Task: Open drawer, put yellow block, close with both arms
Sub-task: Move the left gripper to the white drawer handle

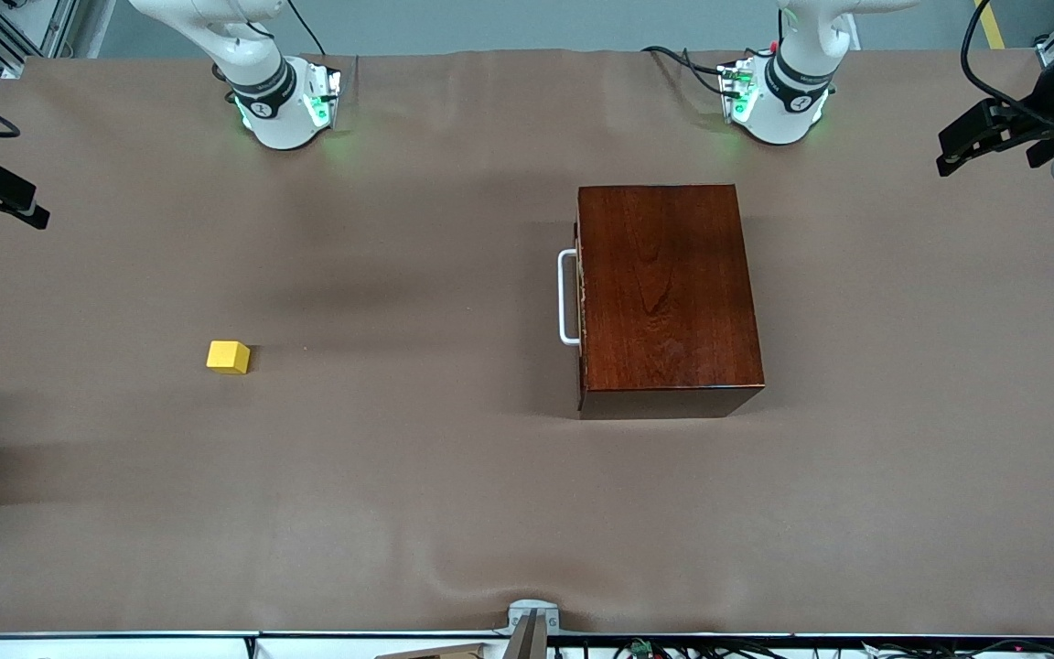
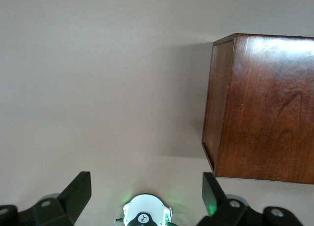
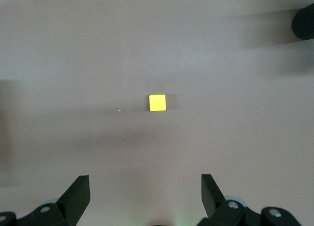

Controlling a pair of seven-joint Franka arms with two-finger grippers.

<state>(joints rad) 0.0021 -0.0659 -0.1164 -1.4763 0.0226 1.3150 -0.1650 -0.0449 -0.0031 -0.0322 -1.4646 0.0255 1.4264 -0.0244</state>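
Two arms' jaws gape empty over brown table cloth [image 1: 454, 494] holding yellow block [image 1: 228, 357] and shut drawer [image 1: 582, 302].

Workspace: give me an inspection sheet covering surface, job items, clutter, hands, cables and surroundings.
Surface: brown table cover, lightly wrinkled.
Drawer: shut in the dark wooden box; white handle faces the right arm's end.
Yellow block: on the cover toward the right arm's end, nearer the front camera than the handle.
Clutter: a black round object at the cover's edge.
Left hand: open, holding nothing, high over the cover beside the box.
Right hand: open, holding nothing, high over the block.
Cables: black leads at the left arm's base.
Surroundings: metal framing by the table corner.
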